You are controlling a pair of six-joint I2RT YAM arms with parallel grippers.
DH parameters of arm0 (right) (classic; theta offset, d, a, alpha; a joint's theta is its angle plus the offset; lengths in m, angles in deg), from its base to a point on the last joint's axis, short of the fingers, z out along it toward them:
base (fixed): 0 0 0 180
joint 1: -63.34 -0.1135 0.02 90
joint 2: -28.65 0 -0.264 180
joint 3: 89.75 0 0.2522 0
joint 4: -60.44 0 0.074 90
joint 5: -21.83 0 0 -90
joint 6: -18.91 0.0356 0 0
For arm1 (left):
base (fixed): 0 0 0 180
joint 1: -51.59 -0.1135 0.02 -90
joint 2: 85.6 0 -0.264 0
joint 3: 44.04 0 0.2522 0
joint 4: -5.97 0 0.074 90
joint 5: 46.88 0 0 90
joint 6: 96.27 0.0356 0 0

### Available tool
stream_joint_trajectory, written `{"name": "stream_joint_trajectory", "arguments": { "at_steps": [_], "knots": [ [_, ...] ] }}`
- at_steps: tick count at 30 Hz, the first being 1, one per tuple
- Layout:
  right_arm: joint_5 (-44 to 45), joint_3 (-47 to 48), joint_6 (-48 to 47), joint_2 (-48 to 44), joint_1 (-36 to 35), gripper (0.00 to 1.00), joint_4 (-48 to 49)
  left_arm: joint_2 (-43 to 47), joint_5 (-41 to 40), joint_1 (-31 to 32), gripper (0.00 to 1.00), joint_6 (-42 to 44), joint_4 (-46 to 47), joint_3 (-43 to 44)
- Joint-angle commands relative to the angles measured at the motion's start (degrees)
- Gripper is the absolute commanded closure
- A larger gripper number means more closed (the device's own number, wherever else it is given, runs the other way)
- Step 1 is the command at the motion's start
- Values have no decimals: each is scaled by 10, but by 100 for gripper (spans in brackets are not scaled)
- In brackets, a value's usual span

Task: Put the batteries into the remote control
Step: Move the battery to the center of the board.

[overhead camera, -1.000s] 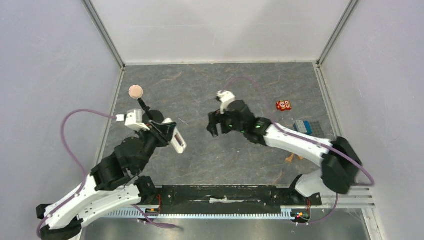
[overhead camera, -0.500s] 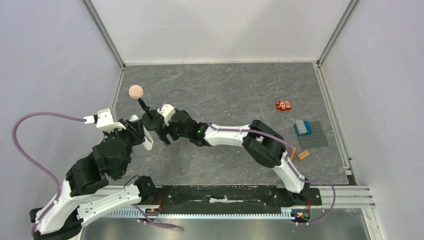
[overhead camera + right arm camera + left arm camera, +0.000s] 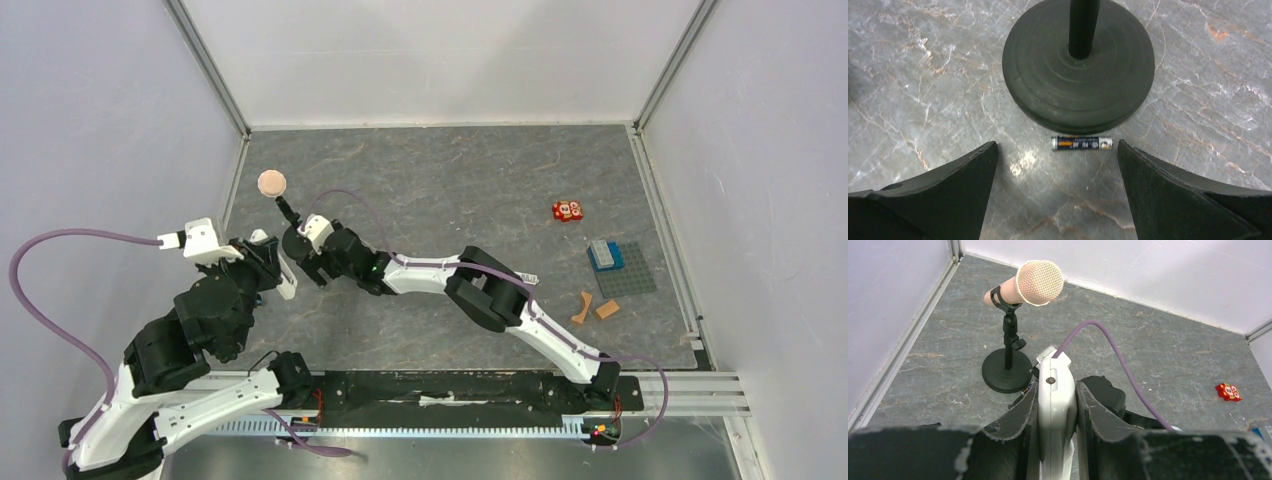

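Beside microphone stand base [image 3: 1078, 65]: battery [image 3: 1081, 143], right claw [image 3: 1057, 150] spread, seemingly straddling it; left claw [image 3: 1057, 400] pinches remote control [image 3: 1056, 375]. Pickup step: lower, close.

The grey marbled stone-look desk [image 3: 923, 75] looks smooth and faintly glossy. Between the matt black fingers [image 3: 938, 200] of the right claw [image 3: 1056, 146], the small dark cylindrical battery [image 3: 1081, 143] has a shiny printed wrap and metal ends. Beyond it, the round black stand base [image 3: 1078, 85] is matt and finely ridged. In the left claw [image 3: 1056, 390], the slim white bar-shaped remote control [image 3: 1056, 407] is smooth plastic.
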Motion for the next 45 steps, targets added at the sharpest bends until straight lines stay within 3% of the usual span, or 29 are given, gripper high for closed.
{"name": "stream_joint_trajectory", "arguments": {
  "at_steps": [1,5,19,26,30,37,41,45],
  "knots": [
    [23,65,-9,31,8,10,-12,-16,-5,2,98,22,26,26],
    [4,68,30,38,22,21,-39,-33,8,2,98,35,36,34],
    [-8,17,-21,22,24,55,-63,-58,24,2,98,31,66,26],
    [19,-38,13,-43,27,57,-72,-67,37,2,98,12,80,14],
    [32,-140,82,-144,48,57,-95,-72,52,2,98,11,110,1],
    [71,-342,234,-340,119,58,-228,-66,102,2,98,18,195,-42],
    [112,-416,292,-400,160,57,-325,-82,152,2,98,12,231,-63],
    [128,-493,313,-441,185,56,-328,-108,208,2,98,4,267,-79]
  ]
}}
